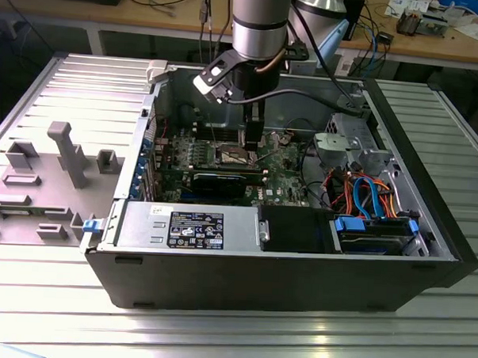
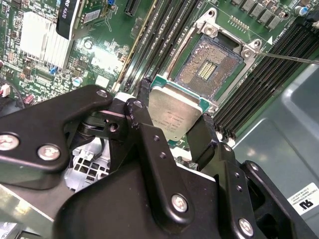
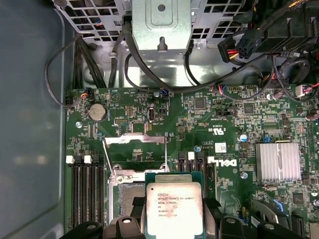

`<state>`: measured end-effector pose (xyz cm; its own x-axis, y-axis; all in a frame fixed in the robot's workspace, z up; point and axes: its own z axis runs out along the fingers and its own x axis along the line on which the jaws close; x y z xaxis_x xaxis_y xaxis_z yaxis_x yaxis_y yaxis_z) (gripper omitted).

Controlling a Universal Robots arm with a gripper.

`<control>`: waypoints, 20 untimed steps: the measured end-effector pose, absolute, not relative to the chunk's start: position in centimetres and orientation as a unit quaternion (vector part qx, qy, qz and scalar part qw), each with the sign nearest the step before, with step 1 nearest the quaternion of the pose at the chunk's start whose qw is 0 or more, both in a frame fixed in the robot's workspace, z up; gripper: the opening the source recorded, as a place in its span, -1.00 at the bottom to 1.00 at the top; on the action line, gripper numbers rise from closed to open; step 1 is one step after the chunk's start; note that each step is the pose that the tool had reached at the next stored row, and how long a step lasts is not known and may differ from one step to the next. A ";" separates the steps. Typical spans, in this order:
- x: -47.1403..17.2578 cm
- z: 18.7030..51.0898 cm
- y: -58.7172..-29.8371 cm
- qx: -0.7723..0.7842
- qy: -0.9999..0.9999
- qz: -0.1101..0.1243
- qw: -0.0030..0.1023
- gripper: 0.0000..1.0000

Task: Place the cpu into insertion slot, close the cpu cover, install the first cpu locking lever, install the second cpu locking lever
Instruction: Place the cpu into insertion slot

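Observation:
My gripper (image 1: 252, 144) reaches down into the open computer case and is shut on the cpu (image 2: 172, 107), a flat silver-topped square on a green base. In both wrist views a black finger presses each of two opposite edges of the chip. The cpu (image 3: 173, 206) hangs just above one edge of the insertion slot (image 2: 212, 62), whose dark pin field inside a shiny rim lies uncovered. The cpu cover (image 3: 134, 139) stands raised at the socket's far side. A thin wire locking lever (image 2: 289, 57) sticks out beside the socket.
Long black memory slots (image 2: 154, 40) flank the socket on both sides. A black graphics card (image 1: 227, 181) lies in front of it, with a grey drive cage (image 1: 343, 148) and coloured cables (image 1: 365, 192) at the exterior view's right. A power supply (image 1: 189, 224) fills the case's front.

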<state>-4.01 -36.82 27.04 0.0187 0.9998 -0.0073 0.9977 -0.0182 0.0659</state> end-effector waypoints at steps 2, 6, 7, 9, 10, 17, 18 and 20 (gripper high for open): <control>-4.0 27.0 -36.8 0.713 0.700 0.020 0.026 0.09; -4.2 26.8 -36.8 0.711 0.703 0.020 0.026 0.09; -4.2 26.8 -36.8 0.710 0.703 0.020 0.026 0.09; -4.3 26.8 -36.8 0.710 0.703 0.020 0.026 0.09; -4.3 26.8 -36.8 0.710 0.703 0.020 0.026 0.09; -4.5 26.7 -36.8 0.710 0.703 0.020 0.026 0.09; -4.5 26.6 -36.8 0.710 0.703 0.020 0.026 0.09; -4.6 26.6 -36.8 0.710 0.703 0.020 0.026 0.09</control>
<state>-4.55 -36.81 26.61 0.0105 0.9999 -0.0075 0.9978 -0.0100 0.0657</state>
